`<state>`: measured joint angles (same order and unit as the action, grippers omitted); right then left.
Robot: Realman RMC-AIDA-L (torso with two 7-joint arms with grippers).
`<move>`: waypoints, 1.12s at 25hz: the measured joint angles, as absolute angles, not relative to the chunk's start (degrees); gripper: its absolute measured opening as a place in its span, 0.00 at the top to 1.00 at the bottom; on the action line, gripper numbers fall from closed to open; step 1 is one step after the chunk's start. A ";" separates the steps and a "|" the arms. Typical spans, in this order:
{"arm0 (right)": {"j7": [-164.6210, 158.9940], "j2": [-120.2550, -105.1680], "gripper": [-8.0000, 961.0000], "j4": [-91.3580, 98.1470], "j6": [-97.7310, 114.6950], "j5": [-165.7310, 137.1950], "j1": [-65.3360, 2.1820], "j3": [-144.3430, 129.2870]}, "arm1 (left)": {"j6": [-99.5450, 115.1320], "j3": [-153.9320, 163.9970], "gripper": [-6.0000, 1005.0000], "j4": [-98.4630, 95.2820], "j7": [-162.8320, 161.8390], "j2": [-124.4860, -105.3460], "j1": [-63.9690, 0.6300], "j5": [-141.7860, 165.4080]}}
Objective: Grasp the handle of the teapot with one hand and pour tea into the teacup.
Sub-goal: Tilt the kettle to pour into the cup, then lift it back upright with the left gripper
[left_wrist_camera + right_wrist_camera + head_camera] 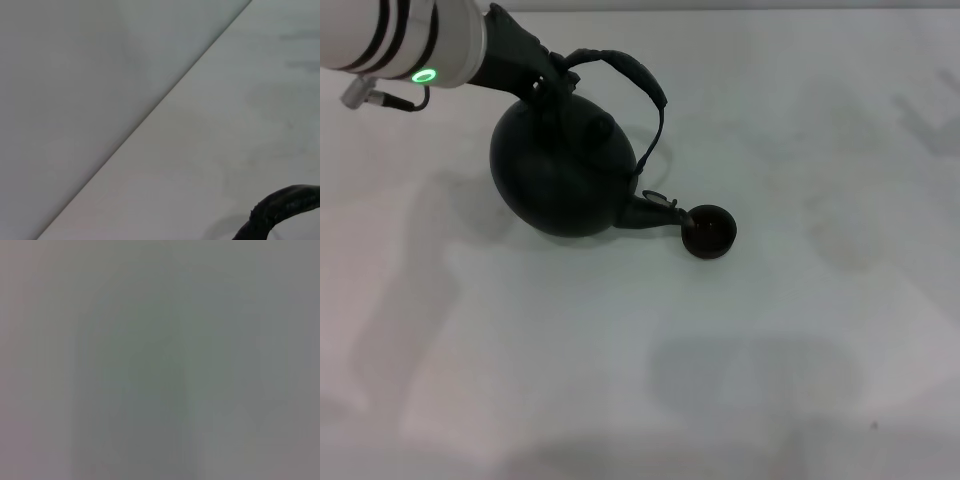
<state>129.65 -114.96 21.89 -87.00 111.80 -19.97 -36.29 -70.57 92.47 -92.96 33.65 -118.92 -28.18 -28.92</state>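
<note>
The black teapot (560, 170) is tipped toward the right, so its lid knob (605, 126) faces up at the head camera. Its short spout (650, 211) reaches the rim of the small dark teacup (709, 231), which stands on the table just to its right. The arched handle (635, 72) rises over the pot. My left gripper (548, 75) comes in from the upper left and is shut on the handle's left end. A piece of the rough handle (285, 205) shows in the left wrist view. My right gripper is out of view; its wrist view shows only blank grey.
The white table (770, 380) stretches wide around the pot and cup. Its far edge (150, 112) runs diagonally through the left wrist view, with a grey wall beyond.
</note>
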 joint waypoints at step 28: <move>132.09 -115.05 0.11 20.82 -86.74 111.63 -20.96 -36.56 | -75.83 94.70 0.85 -90.34 29.71 -118.93 -37.30 -22.73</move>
